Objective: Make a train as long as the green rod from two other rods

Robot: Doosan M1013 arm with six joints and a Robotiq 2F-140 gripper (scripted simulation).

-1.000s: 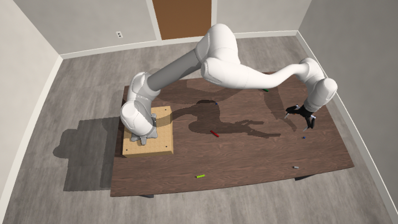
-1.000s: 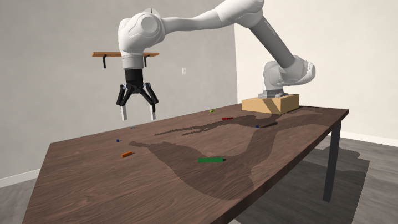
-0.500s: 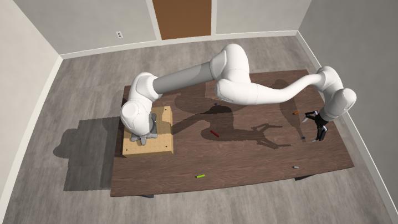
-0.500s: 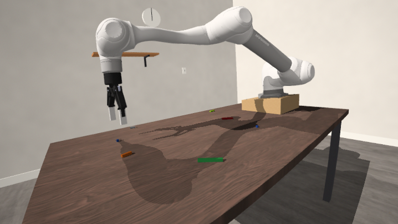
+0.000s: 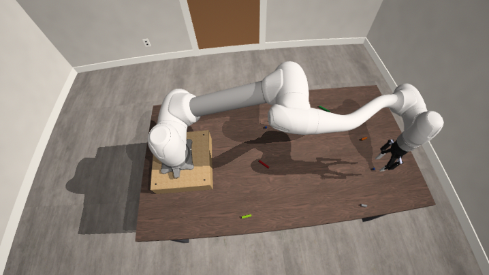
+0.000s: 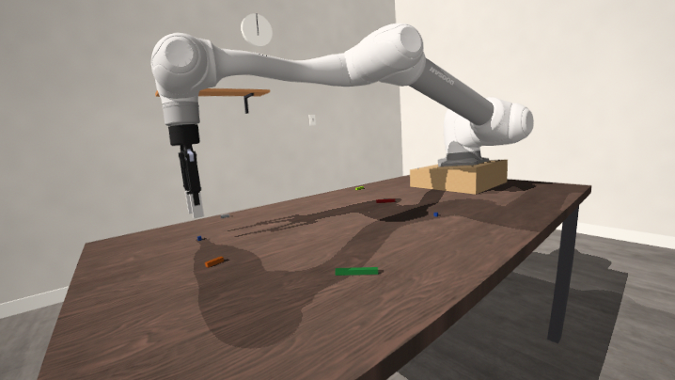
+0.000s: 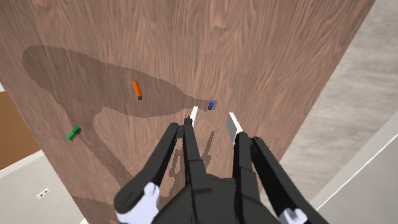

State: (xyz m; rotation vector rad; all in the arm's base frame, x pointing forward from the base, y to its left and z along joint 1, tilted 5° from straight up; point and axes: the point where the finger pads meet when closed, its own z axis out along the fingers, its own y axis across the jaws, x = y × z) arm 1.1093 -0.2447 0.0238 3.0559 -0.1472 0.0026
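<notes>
Hovering above the bench (image 5: 307,191) (image 6: 283,245) (image 7: 280,60) near its far end from the base, the tool (image 5: 380,163) (image 6: 193,211) (image 7: 212,115) stood partly open, holding nothing; the arm (image 5: 328,122) left the green rod (image 5: 323,108) in view.

Gripper (image 5: 380,163) (image 6: 194,211) (image 7: 212,115) turned and lower, fingers closer together, arm (image 5: 332,122) (image 6: 283,71) reaching farther out.
</notes>
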